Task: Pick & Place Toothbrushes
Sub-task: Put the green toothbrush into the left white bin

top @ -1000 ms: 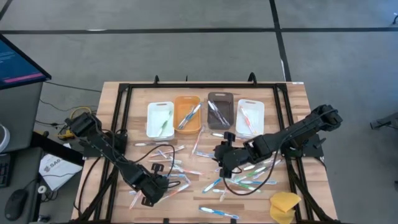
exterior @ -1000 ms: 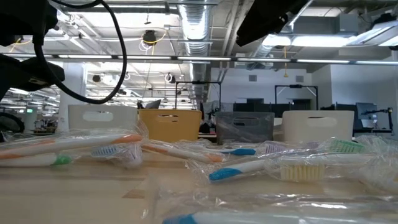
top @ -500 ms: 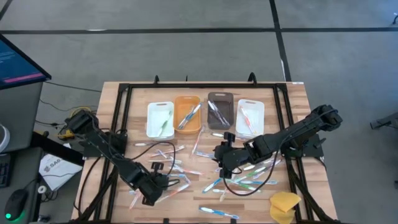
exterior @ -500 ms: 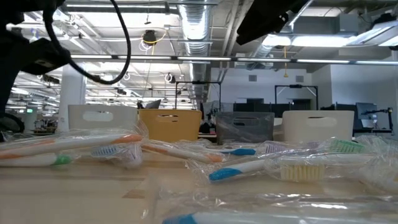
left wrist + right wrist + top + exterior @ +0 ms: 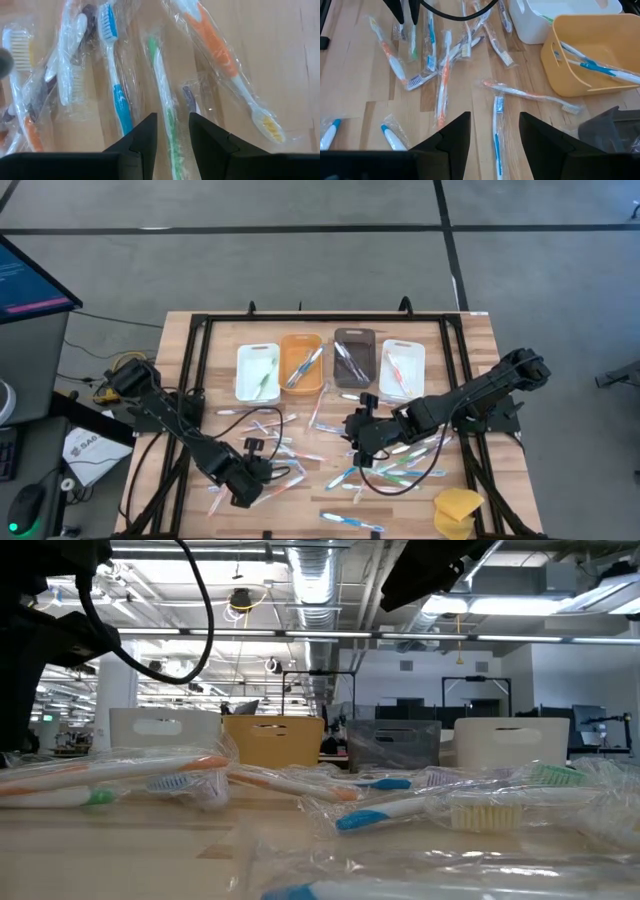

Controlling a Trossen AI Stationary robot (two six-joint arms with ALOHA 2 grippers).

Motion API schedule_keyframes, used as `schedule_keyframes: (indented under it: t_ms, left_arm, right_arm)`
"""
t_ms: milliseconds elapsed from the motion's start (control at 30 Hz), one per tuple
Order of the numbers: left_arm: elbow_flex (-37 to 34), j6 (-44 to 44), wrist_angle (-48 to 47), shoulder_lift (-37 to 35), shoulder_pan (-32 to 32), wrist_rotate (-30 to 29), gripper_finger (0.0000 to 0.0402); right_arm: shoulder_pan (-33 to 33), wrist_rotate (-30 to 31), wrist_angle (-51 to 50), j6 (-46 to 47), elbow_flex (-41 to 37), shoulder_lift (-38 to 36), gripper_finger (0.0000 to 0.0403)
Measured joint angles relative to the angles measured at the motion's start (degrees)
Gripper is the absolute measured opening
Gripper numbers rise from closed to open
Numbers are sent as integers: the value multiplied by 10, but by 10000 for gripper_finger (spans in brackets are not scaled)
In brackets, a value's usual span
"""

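Note:
Many toothbrushes in clear wrappers lie scattered flat on the wooden table (image 5: 220,345). My left gripper (image 5: 262,478) is low over the near-left heap, pointing steeply down and open. In its wrist view a green toothbrush (image 5: 162,100) runs into the gap of my left gripper (image 5: 172,120), with a blue one (image 5: 116,85) and an orange one (image 5: 220,55) on either side. My right gripper (image 5: 355,442) hangs open above the table's middle. Nothing is between the fingers of my right gripper (image 5: 493,116), and a blue toothbrush (image 5: 496,127) lies below them. My left gripper's fingers (image 5: 145,132) stand on either side of the green toothbrush's handle (image 5: 170,125), coming from above and lying across it. I cannot tell whether they touch it or its wrapper. The toothbrush lies flat on the table.
Several bins stand in a row at the back: white (image 5: 257,372), orange (image 5: 302,363), grey (image 5: 353,358), white (image 5: 402,368), each holding toothbrushes. A yellow sponge-like lump (image 5: 457,510) sits at the near right corner. A black frame (image 5: 200,340) borders the table.
My left arm's wrist has tipped a little over the near-left heap and has stayed in the same spot. The toothbrushes lie where they were.

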Motion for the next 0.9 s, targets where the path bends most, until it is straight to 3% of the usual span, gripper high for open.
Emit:
schedule_keyframes:
  t_ms: [900]
  left_arm:
    - [-16, -10, 16, 5, 3, -3, 106]
  right_arm:
    - [0, 0, 8, -4, 0, 0, 160]
